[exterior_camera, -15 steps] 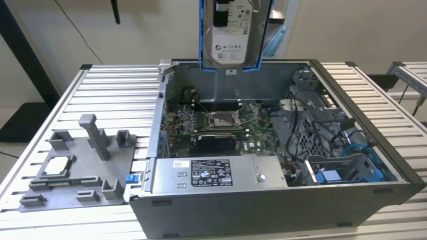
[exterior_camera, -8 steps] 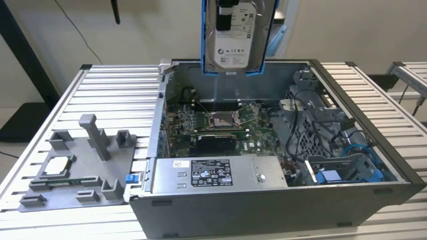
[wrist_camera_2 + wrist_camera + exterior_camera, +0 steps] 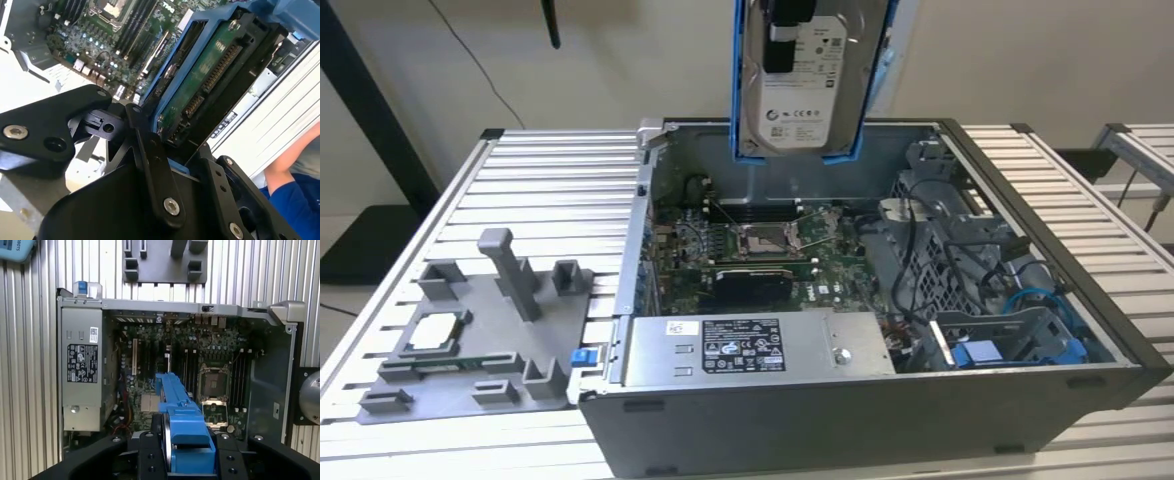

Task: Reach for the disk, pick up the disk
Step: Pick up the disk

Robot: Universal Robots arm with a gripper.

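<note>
The disk [image 3: 803,95], a silver-grey drive with a white label in a blue bracket, hangs upright well above the back of the open computer case [image 3: 854,420]. My gripper [image 3: 785,25] comes down from above and is shut on the disk's upper end. In the second wrist view, the black fingers [image 3: 148,150] clamp the disk [image 3: 207,80], whose green circuit-board side and blue bracket edge show. The first wrist view looks straight down past the disk's blue bracket [image 3: 182,425] to the motherboard [image 3: 200,360] far below.
Inside the case lie the motherboard [image 3: 747,245], a grey power-supply box [image 3: 747,345] at the front, and cables with a drive cage [image 3: 987,300] on the exterior view's right. A grey fixture [image 3: 474,340] holding a small silver chip [image 3: 434,330] sits on the slatted table [image 3: 547,190]. A person's arm [image 3: 295,165] is nearby.
</note>
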